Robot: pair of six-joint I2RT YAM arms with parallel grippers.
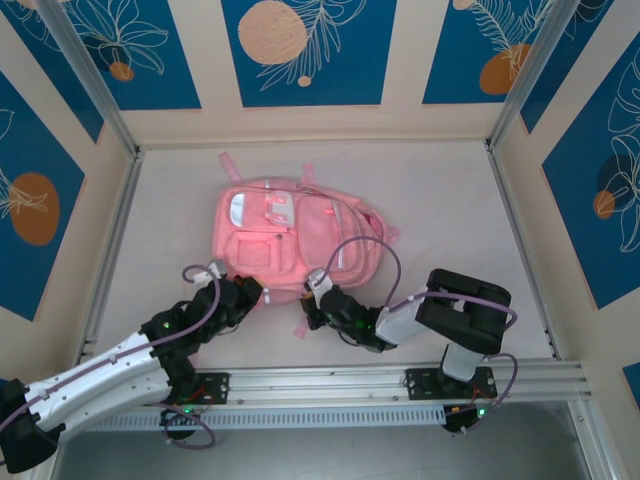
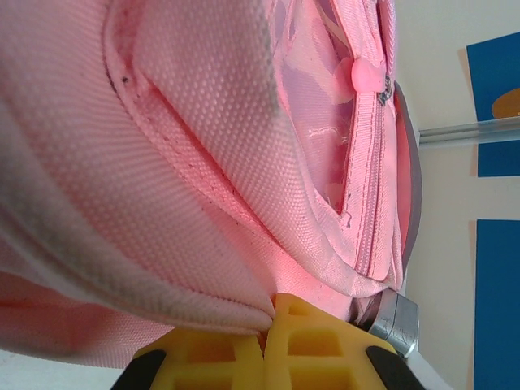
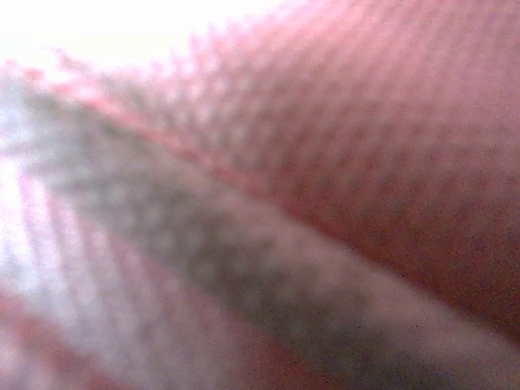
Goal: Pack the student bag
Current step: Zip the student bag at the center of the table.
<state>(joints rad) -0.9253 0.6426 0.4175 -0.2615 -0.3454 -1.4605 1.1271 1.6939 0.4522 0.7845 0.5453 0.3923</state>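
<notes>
At the near edge of the student bag [image 1: 300, 235] — left gripper [image 2: 271, 309] pinches fabric, right gripper [image 1: 321, 289] closed (hold unclear).

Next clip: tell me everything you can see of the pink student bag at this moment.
The student bag is a soft pink woven-fabric backpack lying flat on the table, front up, straps at its far end. It has several zip pockets and silvery-white trim patches. The left end effector pinches a fold of its near edge between yellow fingers; the right end effector sits against the near edge too, grip unseen.
</notes>
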